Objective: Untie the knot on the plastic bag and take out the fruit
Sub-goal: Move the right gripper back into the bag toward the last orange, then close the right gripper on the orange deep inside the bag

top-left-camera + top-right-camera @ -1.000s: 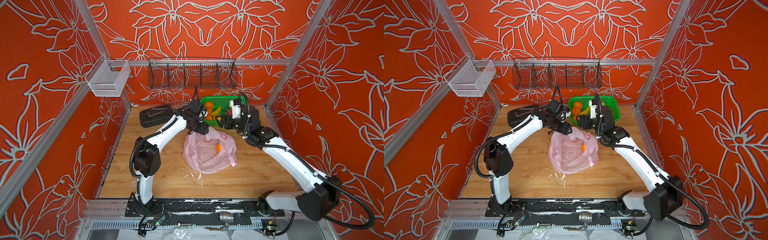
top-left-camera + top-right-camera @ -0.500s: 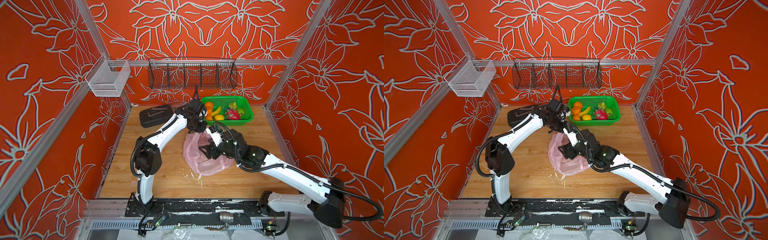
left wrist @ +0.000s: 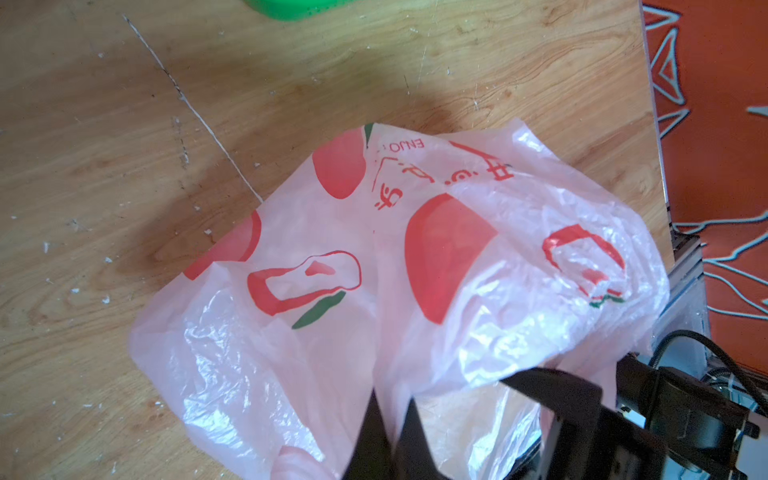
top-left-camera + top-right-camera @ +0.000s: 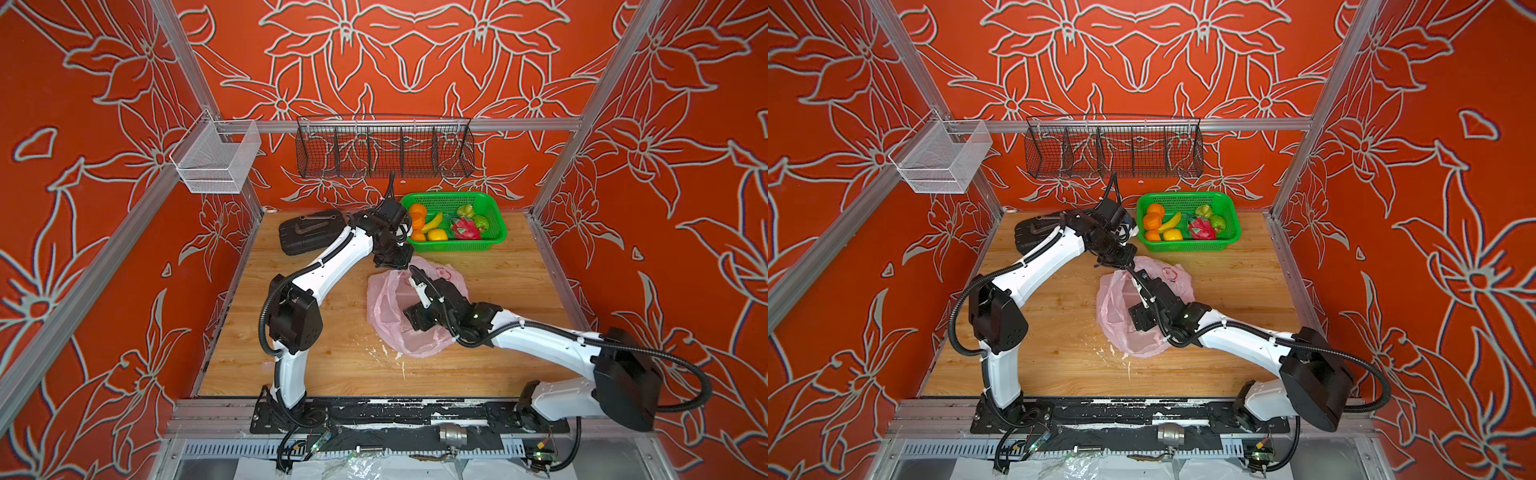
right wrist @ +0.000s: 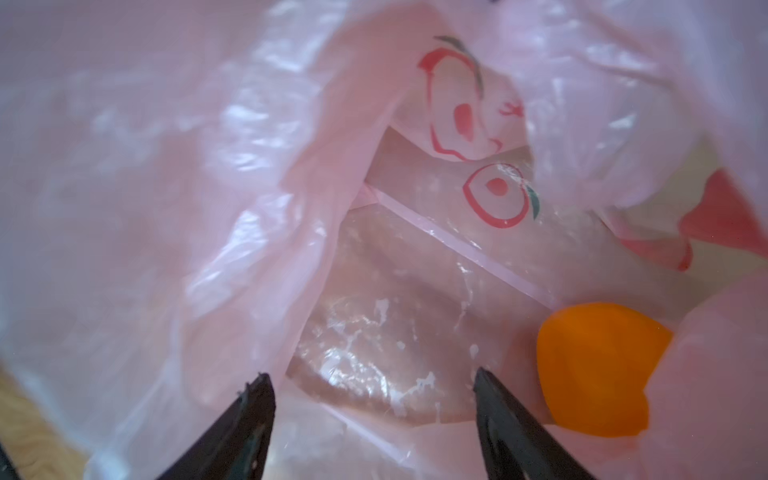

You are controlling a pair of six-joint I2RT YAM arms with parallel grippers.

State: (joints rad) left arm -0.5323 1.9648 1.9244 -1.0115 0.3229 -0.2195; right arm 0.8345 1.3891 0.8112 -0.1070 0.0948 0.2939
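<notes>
— Just in front of the green basket, on its arm-base side: what lies on the wooden table?

— Item: the plastic bag, pale pink, translucent, crumpled, with red fruit prints. It rests on the table near the basket but apart from it, and its mouth gapes open.

— State of the left gripper?

— Closed. Its fingers are pressed together with a fold of bag film pinched between them. In both top views it sits at the bag edge that faces the basket.

— State of the right gripper?

— Wide apart, with nothing between the fingers. It sits farther from the basket than the left gripper and reaches through the mouth into the bag; the right wrist view shows pink film on every side of the fingertips.

— Location of the fruit?

— One orange fruit lies inside the bag, just beside one right fingertip and outside the gap; whether they touch cannot be told. Inside the basket: several oranges, a yellow round fruit, a dragon fruit and green fruits, with a banana among them.

— Other items near the basket?

— A black wire rack hangs on the wall above it; a flat black case lies on the table beside it, on the left arm's side, beyond the left gripper
</notes>
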